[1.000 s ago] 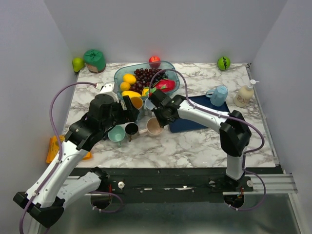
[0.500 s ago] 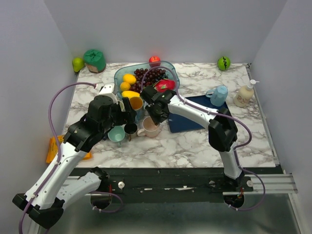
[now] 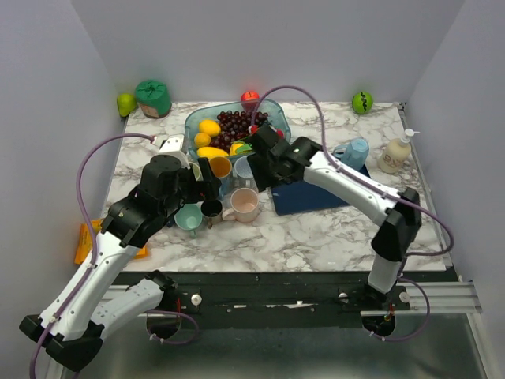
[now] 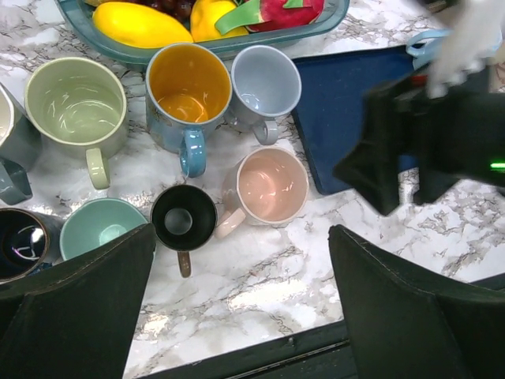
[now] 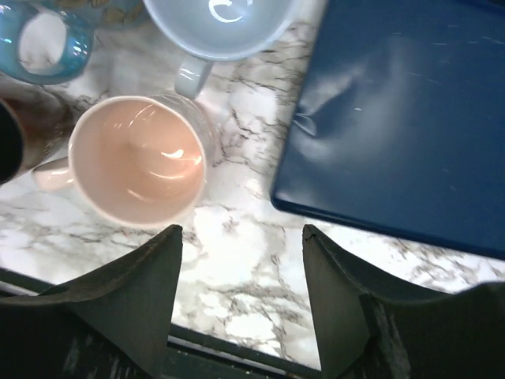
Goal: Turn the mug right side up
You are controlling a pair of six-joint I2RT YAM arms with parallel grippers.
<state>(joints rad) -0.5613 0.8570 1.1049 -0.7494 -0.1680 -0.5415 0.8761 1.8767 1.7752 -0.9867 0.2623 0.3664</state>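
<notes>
The pink mug (image 3: pixel 245 206) stands upright on the marble table, mouth up, handle pointing left; it also shows in the left wrist view (image 4: pixel 272 185) and in the right wrist view (image 5: pixel 138 160). My right gripper (image 3: pixel 256 175) hangs open above and just right of it, touching nothing. In its own view the right gripper (image 5: pixel 241 229) has only bare marble between its fingers. My left gripper (image 4: pixel 241 230) is open wide over the cluster of mugs, holding nothing. In the top view the left gripper (image 3: pixel 211 178) sits left of the pink mug.
Around the pink mug stand a black mug (image 4: pixel 183 219), a teal mug (image 4: pixel 99 229), a pale green mug (image 4: pixel 75 106), an orange-lined blue mug (image 4: pixel 188 87) and a grey-blue mug (image 4: pixel 264 79). A blue mat (image 3: pixel 316 189) lies to the right. A fruit bowl (image 3: pixel 274 110) stands behind.
My right gripper has opened, let go of the pink mug, and lifted up and back. The mug stays standing upright. The left gripper opened slightly wider.
</notes>
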